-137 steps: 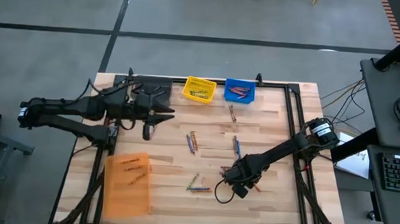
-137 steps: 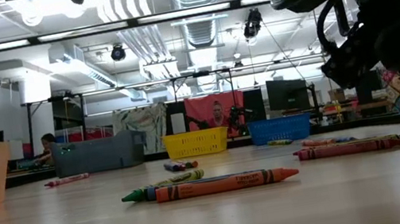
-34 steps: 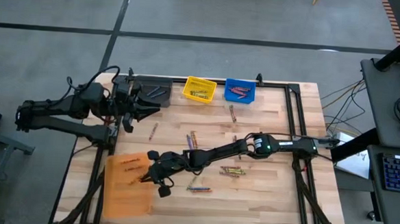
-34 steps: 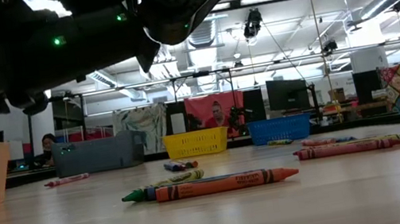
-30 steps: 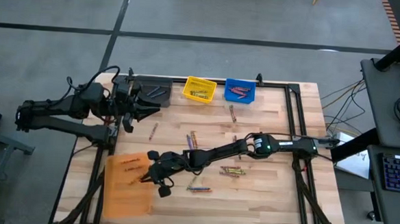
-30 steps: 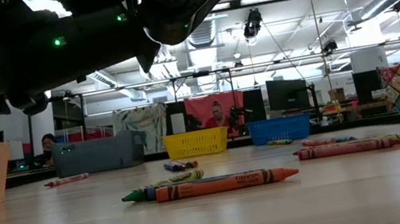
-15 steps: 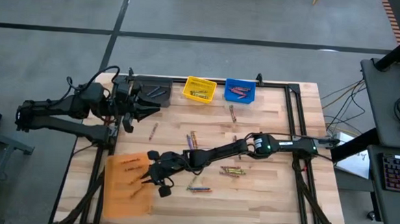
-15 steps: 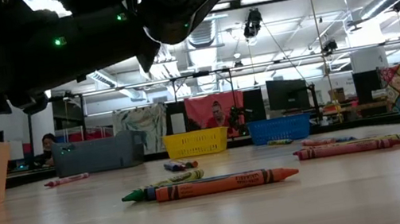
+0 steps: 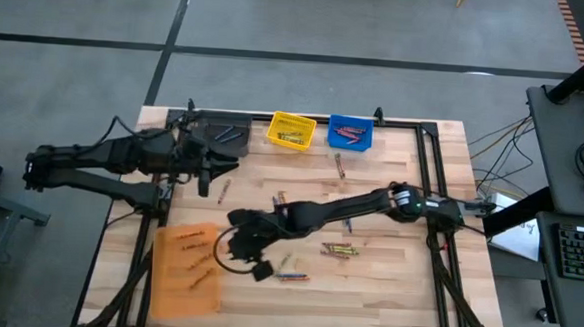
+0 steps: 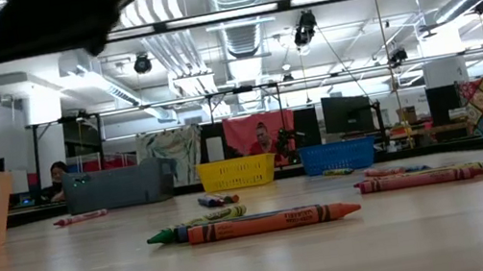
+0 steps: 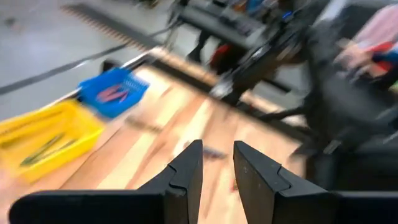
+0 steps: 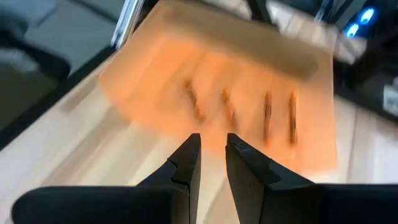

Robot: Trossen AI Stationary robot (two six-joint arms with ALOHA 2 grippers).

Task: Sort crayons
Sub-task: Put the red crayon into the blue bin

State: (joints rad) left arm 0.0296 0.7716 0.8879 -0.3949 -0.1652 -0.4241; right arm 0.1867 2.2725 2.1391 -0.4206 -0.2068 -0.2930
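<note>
Loose crayons lie across the wooden table: a red-orange one (image 10: 274,221) beside a green one (image 10: 196,225), a pair (image 9: 281,205) at the middle, more (image 9: 340,249) to the right. My right gripper (image 9: 239,249) hovers just right of the orange bin (image 9: 170,287), open with nothing between its fingers (image 12: 186,165); several orange crayons (image 12: 267,115) lie in the orange bin (image 12: 149,81). My left gripper (image 9: 204,184) hangs beside the grey bin (image 9: 223,136), open and empty, close to one crayon (image 9: 225,188). Its fingers (image 11: 186,168) point right, past the yellow bin (image 11: 43,140) and the blue bin (image 11: 115,90).
Along the far edge stand the yellow bin (image 9: 291,130) and the blue bin (image 9: 350,133), each holding crayons. A black frame rail (image 9: 427,171) runs down the table's right side. People show in the room behind the table (image 10: 264,142).
My right gripper has opened and drawn back to the right, off the orange bin's edge. The left gripper still hangs beside the grey bin.
</note>
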